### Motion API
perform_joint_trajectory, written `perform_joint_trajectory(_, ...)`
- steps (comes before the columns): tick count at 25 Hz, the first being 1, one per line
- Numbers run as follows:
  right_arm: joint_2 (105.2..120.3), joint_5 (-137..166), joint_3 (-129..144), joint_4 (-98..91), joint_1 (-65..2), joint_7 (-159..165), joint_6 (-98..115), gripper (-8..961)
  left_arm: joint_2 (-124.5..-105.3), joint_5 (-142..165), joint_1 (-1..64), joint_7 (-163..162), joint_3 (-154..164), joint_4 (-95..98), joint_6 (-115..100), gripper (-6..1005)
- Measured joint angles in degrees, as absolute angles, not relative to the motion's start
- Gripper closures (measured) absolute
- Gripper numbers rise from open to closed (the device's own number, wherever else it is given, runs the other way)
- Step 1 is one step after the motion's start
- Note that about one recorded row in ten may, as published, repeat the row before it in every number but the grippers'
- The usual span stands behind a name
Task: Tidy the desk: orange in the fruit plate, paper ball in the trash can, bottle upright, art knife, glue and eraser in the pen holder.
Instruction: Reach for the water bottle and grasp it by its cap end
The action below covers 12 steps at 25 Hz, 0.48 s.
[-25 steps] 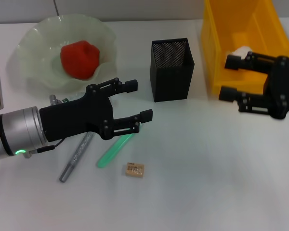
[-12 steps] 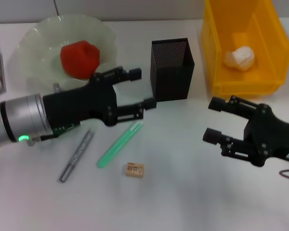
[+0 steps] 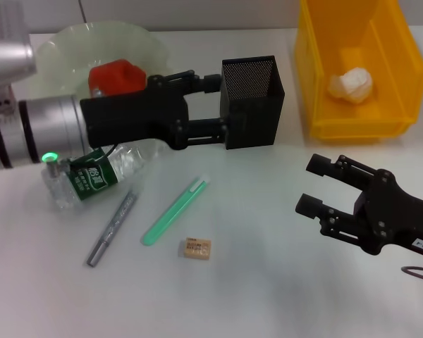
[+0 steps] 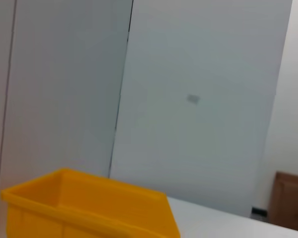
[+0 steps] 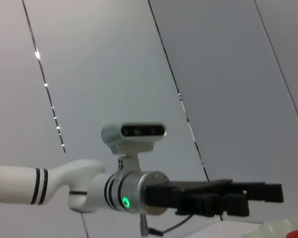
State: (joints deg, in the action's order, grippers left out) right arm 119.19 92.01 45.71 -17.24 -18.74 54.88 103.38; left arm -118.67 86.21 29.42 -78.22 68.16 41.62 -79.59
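The orange lies in the pale-green fruit plate at the back left. A paper ball rests inside the yellow trash can. On its side at the left lies the bottle, partly under my left arm. A slim green tool, a slim grey tool and the tan eraser lie in front. My left gripper is open, raised beside the black mesh pen holder. To the right, in front of the bin, my right gripper hangs open and holds nothing.
The left wrist view shows the yellow bin and the wall behind it. The right wrist view looks across at my left arm and its gripper, with the plate's rim low in the corner.
My left arm lifted and swung back toward the pen holder, uncovering the lying bottle. My right gripper left the bin, leaving the paper ball inside, and came forward.
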Motion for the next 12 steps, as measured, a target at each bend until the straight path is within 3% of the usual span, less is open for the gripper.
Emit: perform_joint_trajectory(12, 119.34, 92.12, 45.70, -15.21, -19.25, 54.82, 99.06, 215, -118.41, 97.67, 29.70, -91.48, 69.42, 55.23, -78.93, 203)
